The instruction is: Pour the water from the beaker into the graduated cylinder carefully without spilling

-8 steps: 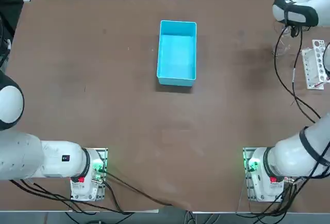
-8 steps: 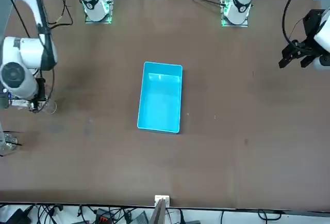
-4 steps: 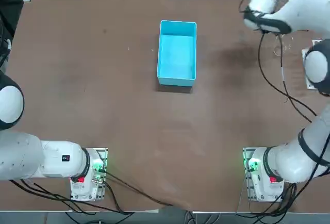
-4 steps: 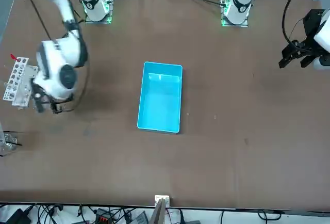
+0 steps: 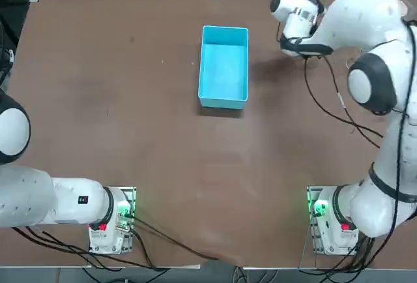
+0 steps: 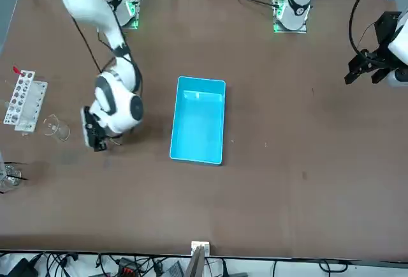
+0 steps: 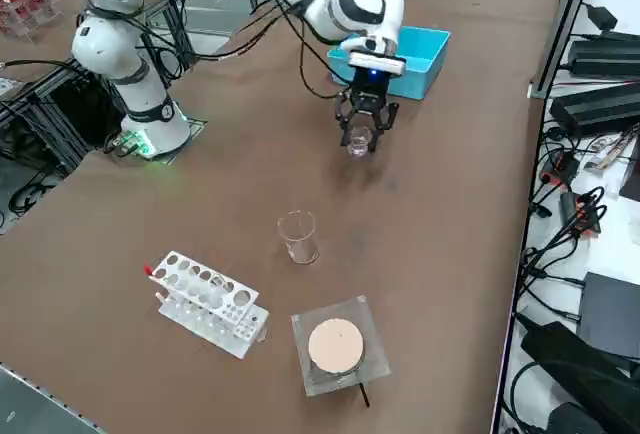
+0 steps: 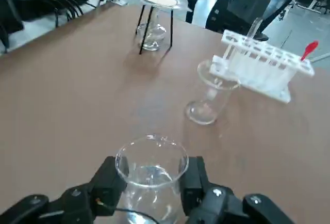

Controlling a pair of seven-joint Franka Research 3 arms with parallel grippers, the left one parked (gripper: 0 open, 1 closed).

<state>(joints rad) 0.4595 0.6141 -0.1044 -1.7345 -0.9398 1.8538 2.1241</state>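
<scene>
Right gripper clasping the beaker between its fingers, water inside, graduated cylinder standing apart

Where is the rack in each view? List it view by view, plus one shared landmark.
Top: not visible.
Front: far left, beside the cylinder.
Right side: lower left, left of the round-topped stand.
Right wrist: the rack is beyond the cylinder.
Landmark: the right claw, holding the beaker above the table, shows in front, right side and right wrist views.
</scene>
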